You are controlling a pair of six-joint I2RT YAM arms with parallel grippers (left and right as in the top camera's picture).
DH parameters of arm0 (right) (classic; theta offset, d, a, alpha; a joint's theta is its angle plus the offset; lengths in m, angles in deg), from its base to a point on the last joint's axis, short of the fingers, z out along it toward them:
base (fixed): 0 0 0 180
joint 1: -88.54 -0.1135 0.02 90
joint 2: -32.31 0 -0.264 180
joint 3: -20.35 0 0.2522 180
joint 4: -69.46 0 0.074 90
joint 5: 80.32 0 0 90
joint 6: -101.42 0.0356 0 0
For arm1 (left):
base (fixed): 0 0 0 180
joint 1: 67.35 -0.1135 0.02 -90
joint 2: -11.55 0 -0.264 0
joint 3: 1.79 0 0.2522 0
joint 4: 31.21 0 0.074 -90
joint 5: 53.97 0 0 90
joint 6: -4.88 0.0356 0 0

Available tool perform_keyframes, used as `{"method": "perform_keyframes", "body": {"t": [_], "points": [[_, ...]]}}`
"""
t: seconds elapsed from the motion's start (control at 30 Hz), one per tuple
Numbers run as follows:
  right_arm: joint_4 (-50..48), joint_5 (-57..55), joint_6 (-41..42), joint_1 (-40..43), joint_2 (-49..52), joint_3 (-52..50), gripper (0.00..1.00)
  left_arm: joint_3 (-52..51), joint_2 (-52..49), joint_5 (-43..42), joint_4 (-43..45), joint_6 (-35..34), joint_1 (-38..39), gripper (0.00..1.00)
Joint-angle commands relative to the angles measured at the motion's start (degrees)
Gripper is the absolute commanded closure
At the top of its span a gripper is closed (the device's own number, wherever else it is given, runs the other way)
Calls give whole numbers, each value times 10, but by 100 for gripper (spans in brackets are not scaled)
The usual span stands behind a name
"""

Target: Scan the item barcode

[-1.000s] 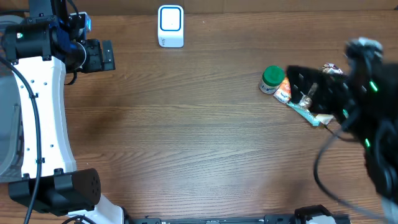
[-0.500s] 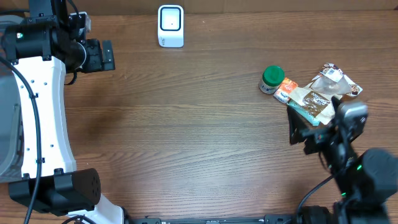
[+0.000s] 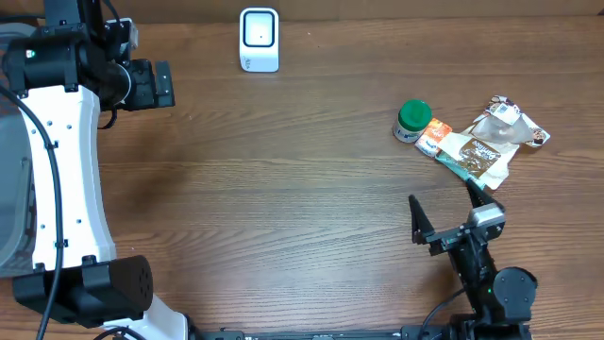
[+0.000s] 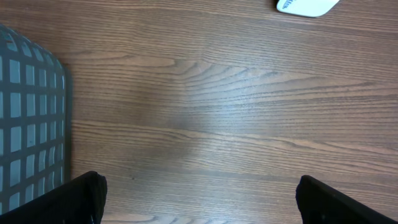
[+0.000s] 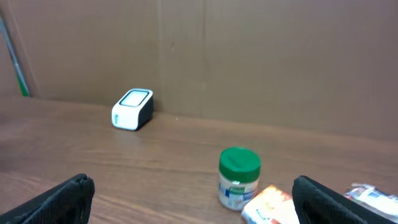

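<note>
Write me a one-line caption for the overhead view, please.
Open left gripper and right gripper hold nothing; white scanner at the far edge, green-lidded jar beside a pile of packets.

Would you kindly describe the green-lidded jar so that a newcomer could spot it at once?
On the wooden table, find the heap of flat packets on the right arm's side. At its end nearest the table's middle stands the jar: the only round, upright item there, with a green lid.
</note>
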Motion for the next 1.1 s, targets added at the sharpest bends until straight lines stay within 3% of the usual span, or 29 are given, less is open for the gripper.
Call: {"method": "perform_keyframes", "body": {"t": [0.0, 1.07], "points": [[13, 3, 7, -12, -21, -26, 0, -1, -4, -4, 0, 9, 1, 0], [10, 3, 8, -28, -21, -26, 0, -1, -4, -4, 0, 9, 1, 0]]}}
